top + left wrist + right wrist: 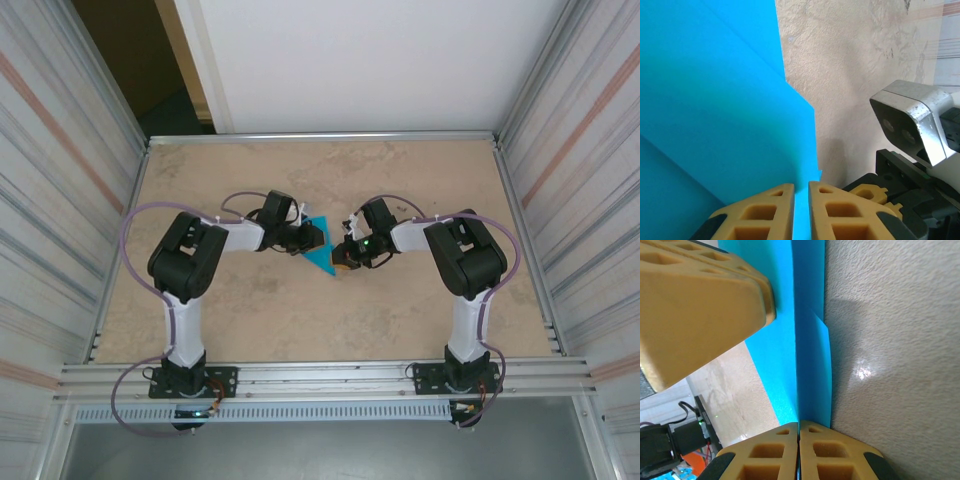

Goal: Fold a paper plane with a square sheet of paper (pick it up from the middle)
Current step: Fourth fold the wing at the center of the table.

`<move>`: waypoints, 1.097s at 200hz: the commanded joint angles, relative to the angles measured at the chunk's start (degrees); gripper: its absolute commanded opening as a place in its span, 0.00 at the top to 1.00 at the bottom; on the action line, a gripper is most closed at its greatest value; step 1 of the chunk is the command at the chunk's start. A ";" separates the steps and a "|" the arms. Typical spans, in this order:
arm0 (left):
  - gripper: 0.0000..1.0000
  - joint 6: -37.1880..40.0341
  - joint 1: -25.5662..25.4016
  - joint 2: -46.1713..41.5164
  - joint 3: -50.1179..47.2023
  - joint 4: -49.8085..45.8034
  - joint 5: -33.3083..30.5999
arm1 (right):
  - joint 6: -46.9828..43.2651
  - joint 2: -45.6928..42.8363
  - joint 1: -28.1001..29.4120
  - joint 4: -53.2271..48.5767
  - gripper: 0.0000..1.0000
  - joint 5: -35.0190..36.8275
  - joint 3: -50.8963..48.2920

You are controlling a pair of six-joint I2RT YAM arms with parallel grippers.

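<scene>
The turquoise-blue sheet of paper (pixel 320 252) is seen from above near the middle of the desk (pixel 400 320), between the two tools. It is no longer a flat square. A narrow, wedge-like shape is presented, broad at the far end and tapering to one sharp tip. Its long axis is set roughly from the far side to the near side of the desk, and the tip is pointed toward the arm bases, slightly to the right.

In the left wrist view the paper is shown plain and unmarked, with overlapping layers and a stepped right edge. Whether it rests on the desk or is lifted cannot be told.

The left tool (pixel 303 240) is closed on the paper, and a thin blue strip is seen between its yellow pads (pixel 765 210). The right tool (pixel 345 255) is likewise clamped on the paper's edge, its pads (pixel 830 455) pressed together around it.
</scene>
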 commanded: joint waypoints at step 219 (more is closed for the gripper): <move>0.85 0.11 0.79 3.28 1.53 -2.58 -1.47 | -1.15 3.52 -0.01 -4.37 0.90 4.87 -1.25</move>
